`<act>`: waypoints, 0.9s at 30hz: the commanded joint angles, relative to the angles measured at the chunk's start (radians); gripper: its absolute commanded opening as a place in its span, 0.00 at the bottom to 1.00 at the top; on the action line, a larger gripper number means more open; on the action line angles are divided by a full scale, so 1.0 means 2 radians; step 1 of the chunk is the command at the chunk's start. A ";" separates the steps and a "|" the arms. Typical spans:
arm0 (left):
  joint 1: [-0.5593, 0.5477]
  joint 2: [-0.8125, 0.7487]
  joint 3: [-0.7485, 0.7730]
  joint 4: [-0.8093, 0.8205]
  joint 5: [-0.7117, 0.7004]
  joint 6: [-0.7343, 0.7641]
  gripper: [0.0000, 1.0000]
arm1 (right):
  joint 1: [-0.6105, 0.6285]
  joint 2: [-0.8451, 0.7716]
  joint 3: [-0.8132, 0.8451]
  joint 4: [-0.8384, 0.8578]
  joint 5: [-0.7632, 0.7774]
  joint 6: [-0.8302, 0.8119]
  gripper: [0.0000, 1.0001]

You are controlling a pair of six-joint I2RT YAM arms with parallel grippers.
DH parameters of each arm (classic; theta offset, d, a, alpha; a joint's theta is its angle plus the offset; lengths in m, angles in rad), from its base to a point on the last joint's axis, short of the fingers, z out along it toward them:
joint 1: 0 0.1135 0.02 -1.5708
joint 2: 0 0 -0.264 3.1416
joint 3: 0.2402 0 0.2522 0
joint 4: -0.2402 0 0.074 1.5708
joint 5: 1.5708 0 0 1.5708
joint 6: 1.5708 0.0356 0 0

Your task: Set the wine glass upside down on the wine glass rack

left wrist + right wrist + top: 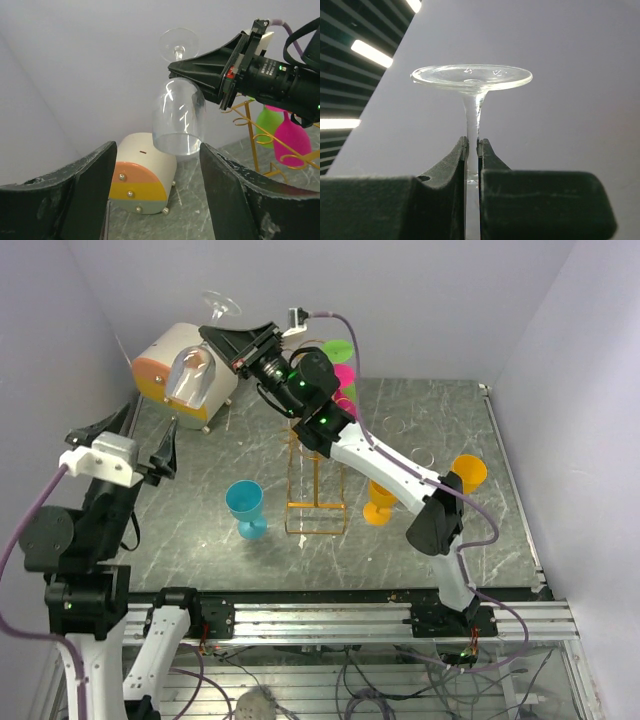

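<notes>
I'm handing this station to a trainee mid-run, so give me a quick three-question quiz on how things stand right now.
1. True or false: the right gripper holds the wine glass by its bowl.
2. Pick one. The left gripper is: A) shut on the glass, B) open and empty, C) out of every view.
3. Fill in: in the top view, the cup standing upright to the left of the wine glass rack is coloured ____.

Key: 1) False. It pinches the stem, with the foot up and the bowl down. 2) B. 3) Blue.
</notes>
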 commanded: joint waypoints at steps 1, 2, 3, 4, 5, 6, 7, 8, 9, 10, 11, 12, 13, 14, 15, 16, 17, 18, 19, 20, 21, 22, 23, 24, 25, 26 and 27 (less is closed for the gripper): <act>-0.002 -0.017 0.039 -0.113 0.003 0.008 0.78 | 0.000 -0.049 0.004 -0.009 0.045 -0.092 0.00; -0.002 -0.017 0.047 -0.125 0.002 0.011 0.78 | 0.000 -0.049 0.004 -0.009 0.050 -0.102 0.00; -0.002 -0.014 0.056 -0.138 0.005 0.014 0.78 | 0.000 -0.056 0.004 -0.010 0.054 -0.114 0.00; -0.002 -0.011 0.064 -0.149 0.005 0.014 0.78 | -0.001 -0.063 0.005 -0.009 0.056 -0.123 0.00; -0.002 -0.008 0.070 -0.157 0.002 0.013 0.78 | 0.000 -0.066 0.005 -0.006 0.058 -0.131 0.00; -0.002 -0.004 0.073 -0.162 -0.008 0.011 0.78 | 0.000 -0.070 0.005 -0.003 0.058 -0.141 0.00; -0.002 0.002 0.075 -0.164 -0.027 0.009 0.78 | 0.000 -0.074 0.005 -0.002 0.060 -0.151 0.00; -0.002 0.012 0.083 -0.169 -0.055 0.001 0.78 | 0.000 -0.078 0.006 -0.004 0.060 -0.162 0.00; -0.002 0.027 0.094 -0.180 -0.081 -0.003 0.78 | 0.000 -0.083 0.007 -0.007 0.060 -0.176 0.00; -0.002 0.047 0.107 -0.195 -0.111 -0.007 0.78 | 0.000 -0.090 0.010 -0.016 0.060 -0.192 0.00; -0.002 0.068 0.124 -0.212 -0.137 -0.010 0.78 | -0.001 -0.096 0.011 -0.026 0.059 -0.210 0.00; -0.002 0.088 0.136 -0.227 -0.157 -0.011 0.78 | 0.000 -0.104 0.011 -0.032 0.056 -0.227 0.00; -0.002 0.114 0.144 -0.237 -0.174 -0.011 0.78 | 0.000 -0.114 0.006 -0.040 0.051 -0.247 0.00; -0.002 0.131 0.151 -0.247 -0.182 -0.009 0.78 | 0.000 -0.127 -0.005 -0.043 0.045 -0.265 0.00; -0.002 0.148 0.156 -0.258 -0.182 -0.005 0.78 | 0.000 -0.148 -0.022 -0.043 0.033 -0.282 0.00; -0.002 0.163 0.162 -0.270 -0.178 -0.005 0.78 | 0.000 -0.166 -0.041 -0.043 0.025 -0.303 0.00; -0.002 0.180 0.169 -0.283 -0.171 -0.005 0.78 | -0.001 -0.184 -0.060 -0.046 0.016 -0.326 0.00; -0.002 0.196 0.175 -0.296 -0.154 -0.004 0.77 | 0.000 -0.205 -0.080 -0.056 0.010 -0.356 0.00; -0.002 0.211 0.180 -0.309 -0.138 -0.003 0.77 | 0.000 -0.226 -0.099 -0.064 0.011 -0.388 0.00; -0.002 0.229 0.185 -0.322 -0.125 -0.006 0.77 | 0.000 -0.250 -0.123 -0.076 0.014 -0.419 0.00; -0.001 0.245 0.191 -0.334 -0.109 -0.010 0.75 | -0.001 -0.275 -0.152 -0.076 0.018 -0.448 0.00; 0.002 0.259 0.195 -0.343 -0.092 -0.013 0.74 | -0.003 -0.301 -0.182 -0.073 0.025 -0.485 0.00; 0.006 0.268 0.196 -0.346 -0.078 -0.016 0.73 | -0.006 -0.327 -0.212 -0.073 0.033 -0.506 0.00; 0.008 0.274 0.194 -0.344 -0.066 -0.018 0.73 | -0.012 -0.348 -0.232 -0.079 0.037 -0.525 0.00; 0.008 0.279 0.192 -0.341 -0.060 -0.019 0.73 | -0.019 -0.368 -0.249 -0.088 0.042 -0.539 0.00; 0.008 0.284 0.193 -0.342 -0.051 -0.018 0.73 | -0.026 -0.385 -0.261 -0.102 0.045 -0.553 0.00; 0.008 0.293 0.200 -0.350 -0.040 -0.015 0.74 | -0.037 -0.401 -0.269 -0.117 0.047 -0.566 0.00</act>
